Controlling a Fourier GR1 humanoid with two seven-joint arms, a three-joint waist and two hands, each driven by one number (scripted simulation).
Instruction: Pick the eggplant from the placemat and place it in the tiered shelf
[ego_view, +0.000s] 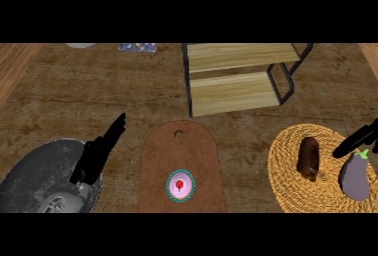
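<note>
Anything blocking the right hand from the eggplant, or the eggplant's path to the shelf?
Nothing visible. The right hand is directly above the eggplant on the woven placemat. Bare counter lies between the placemat and the tiered shelf; the brown item lies beside the eggplant, not in the way.

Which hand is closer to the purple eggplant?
The right hand. It is just above the eggplant at its stem end. The left hand is far away across the counter, over a grey round thing.

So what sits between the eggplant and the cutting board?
In the head view, a brown oblong item lies on the woven placemat, between the eggplant and the cutting board.
</note>
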